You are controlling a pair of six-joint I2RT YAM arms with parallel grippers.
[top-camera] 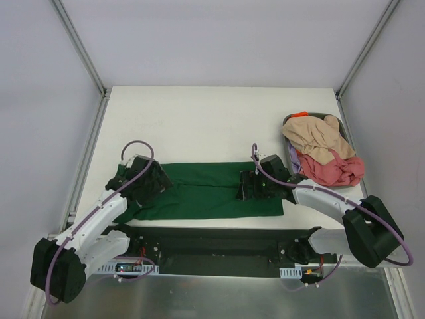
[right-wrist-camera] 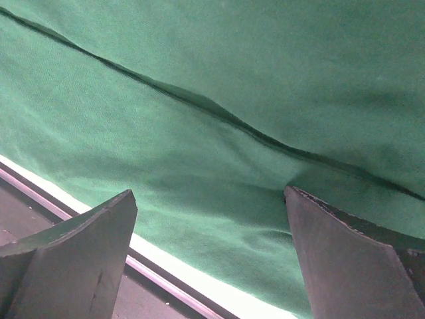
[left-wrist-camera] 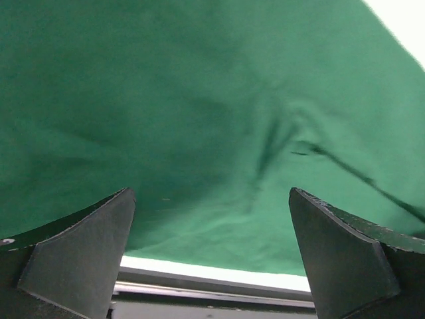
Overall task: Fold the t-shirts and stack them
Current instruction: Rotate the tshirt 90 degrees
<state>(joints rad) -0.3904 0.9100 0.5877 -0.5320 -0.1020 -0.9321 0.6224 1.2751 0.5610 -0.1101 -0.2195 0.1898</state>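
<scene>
Above flat green t-shirt (top-camera: 206, 189): left fingers (left-wrist-camera: 73, 252) wide apart, empty; right fingers (right-wrist-camera: 73, 259) wide apart, empty.

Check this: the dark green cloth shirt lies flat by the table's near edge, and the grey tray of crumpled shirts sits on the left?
No, the top external view puts the grey tray of crumpled shirts on the right. The rest is right.

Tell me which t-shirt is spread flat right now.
The large dark green cloth t-shirt, spread flat along the table's near edge. The beige cloth t-shirt and pink-red cloth t-shirt lie crumpled in a heap at the right.
</scene>
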